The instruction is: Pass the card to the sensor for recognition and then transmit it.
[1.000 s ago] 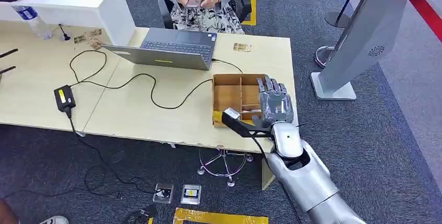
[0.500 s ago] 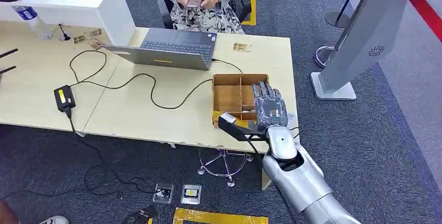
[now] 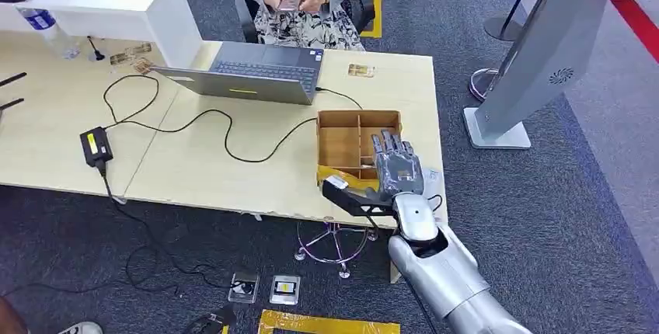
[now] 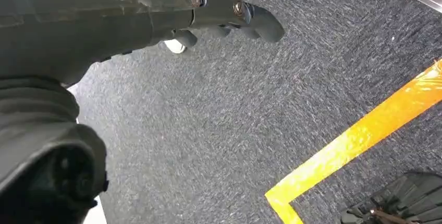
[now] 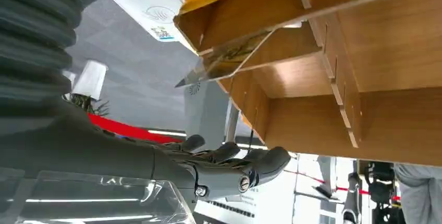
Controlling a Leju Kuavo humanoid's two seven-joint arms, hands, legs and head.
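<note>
So your right hand [image 3: 399, 169] has pulled back toward the near edge of the box [image 3: 339, 144] over the last second. It sat over the box's right-hand compartments; now it hangs over the near-right corner, lower and closer to the robot's body. Fingers are spread flat and extended, nothing between them. The right wrist view agrees: fingers [image 5: 245, 164] out straight, empty, just outside the box's wooden wall.

Card [image 5: 234, 57]: I read it as the thin clear-edged piece lying tilted in a compartment by that near wall. It's apart from the hand, not gripped. From the head view I can't make it out in the box, since the hand and the black wrist bracket cover that corner.

Meaning: no pick yet. The retreat looks like a re-approach or lining up on the near compartment, not a lift. The task is at its first step; the grasp comes before any move to the sensor.

Sensor: probably the white device with the wave symbol on the table just to the right of the box, but I can't confirm that.

Left hand [image 4: 229, 18] hangs by the robot's side over carpet, fingers loosely curled, nothing in it.

Next move calls for a thin-edge pinch against the compartment wall. Risk: the card slides flat or jams under a divider.
</note>
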